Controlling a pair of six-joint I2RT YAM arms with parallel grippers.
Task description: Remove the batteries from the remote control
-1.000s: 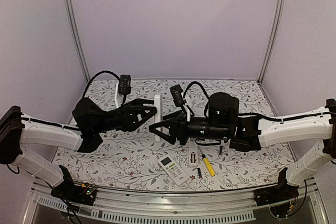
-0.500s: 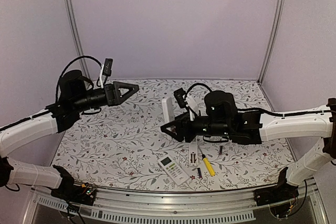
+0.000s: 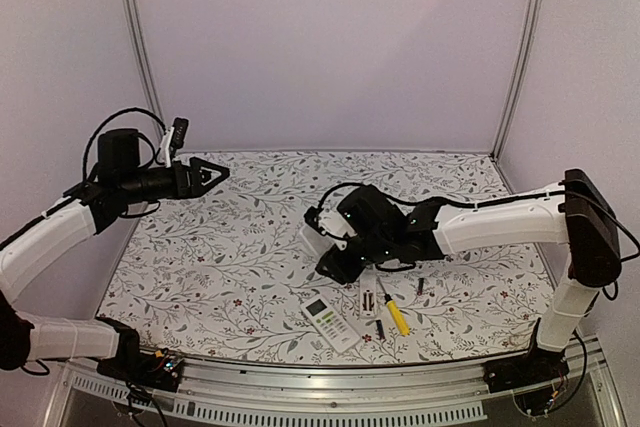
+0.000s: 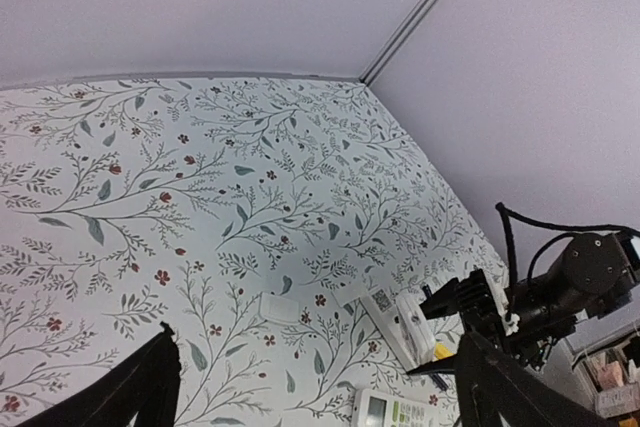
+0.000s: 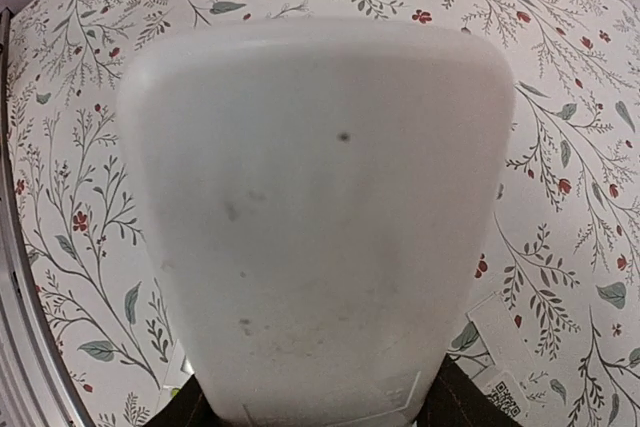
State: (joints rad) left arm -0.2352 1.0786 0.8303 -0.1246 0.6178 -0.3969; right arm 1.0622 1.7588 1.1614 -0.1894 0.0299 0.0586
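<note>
Two small dark batteries [image 3: 379, 328] are lying loose on the flowered table [image 3: 220, 267] toward its front edge. One is resting just left of a yellow-handled tool [image 3: 394, 314], and the other is sitting apart to that tool's right. Just above them, I am watching the right gripper [image 3: 330, 253] pinching a white remote [image 5: 320, 217] by one end and holding it off the cloth, tilted. The remote's plain pale face is filling the right wrist view, with the dark fingers [image 5: 455, 402] showing at its lower corners. I cannot tell whether any cells are sitting inside it.

A second remote with a display [image 3: 332, 325] is lying flat near the front edge, left of the tool. A white slab bearing a square code label [image 4: 398, 319] is lying between that remote and the tool.

Well off to the left, the left gripper [image 3: 215, 173] is hanging high over the table's far left corner with its jaws spread wide and gripping nothing. Its two dark fingers [image 4: 140, 392] are framing the bottom of the left wrist view.
</note>
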